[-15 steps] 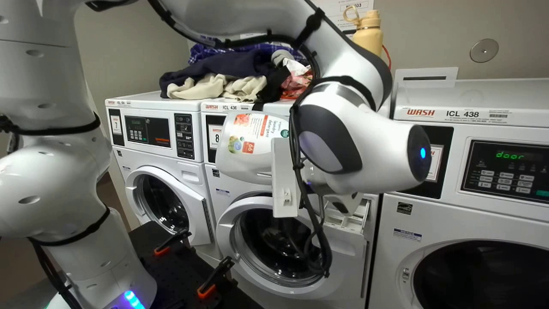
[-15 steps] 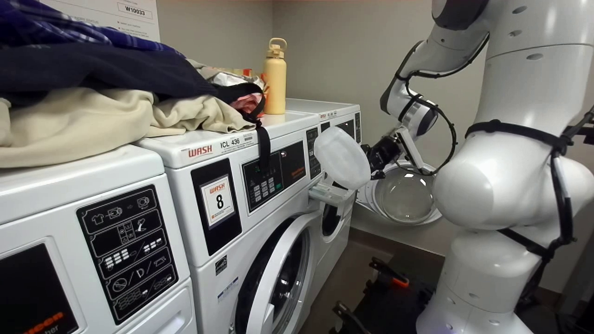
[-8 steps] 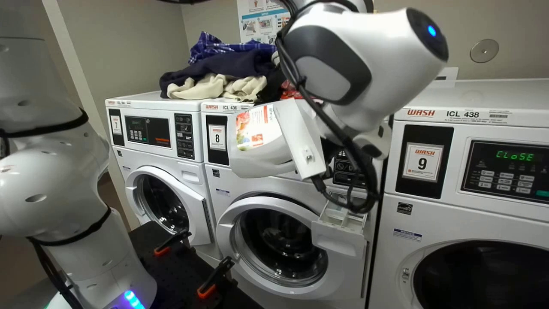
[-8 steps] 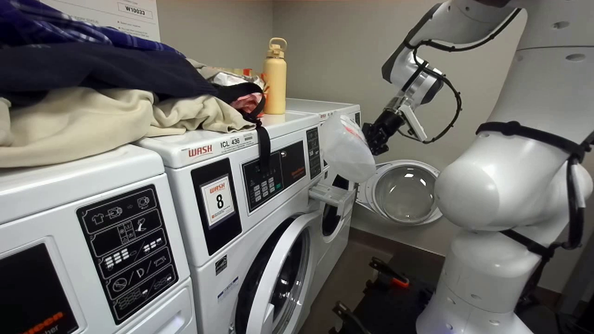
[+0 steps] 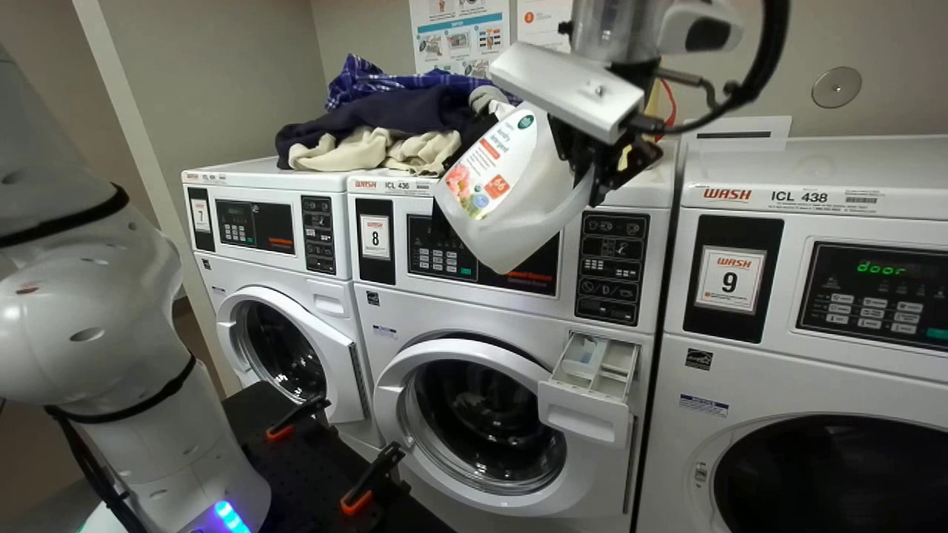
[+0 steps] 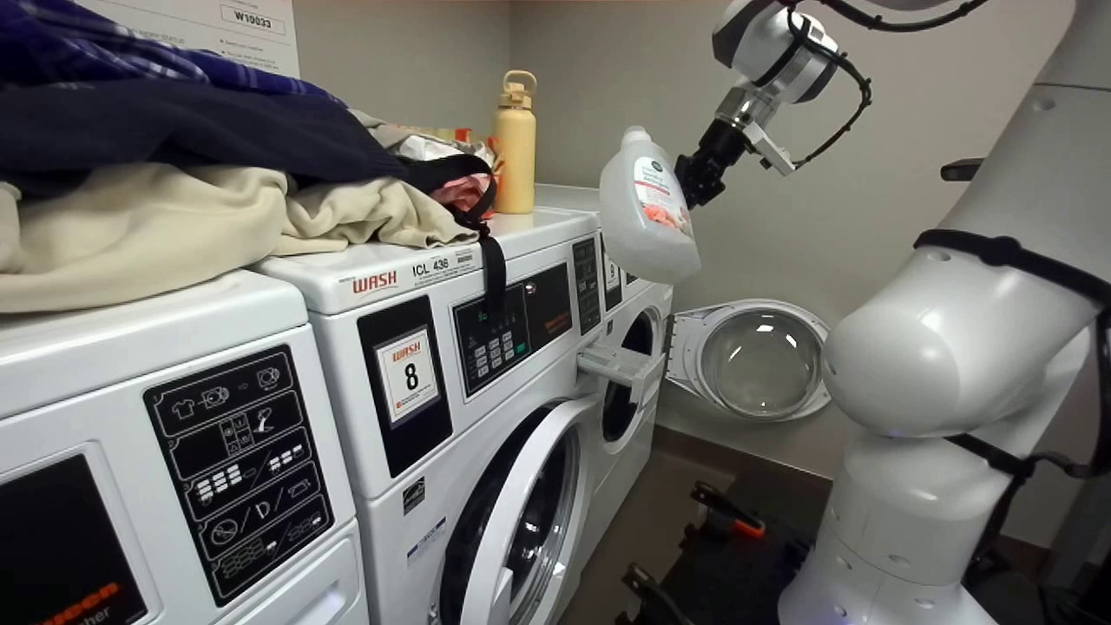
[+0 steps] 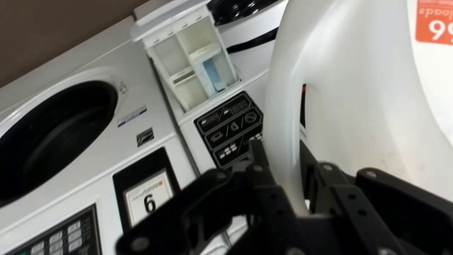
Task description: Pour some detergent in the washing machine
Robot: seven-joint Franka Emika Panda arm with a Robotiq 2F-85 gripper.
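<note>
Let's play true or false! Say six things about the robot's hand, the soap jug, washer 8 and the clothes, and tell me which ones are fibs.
1. The hand holds the detergent jug by its handle. True.
2. The jug is upside down. False: it leans, but its neck is at the top.
3. The soap drawer of washer 8 is pulled out. True.
4. The jug is touching the drawer. False: it is up in the air, higher than the drawer.
5. A yellow bottle stands upright near a heap of clothes. True.
6. The heap is inside washer 8. False: it lies across the tops of washer 8 and washer 7.
</note>
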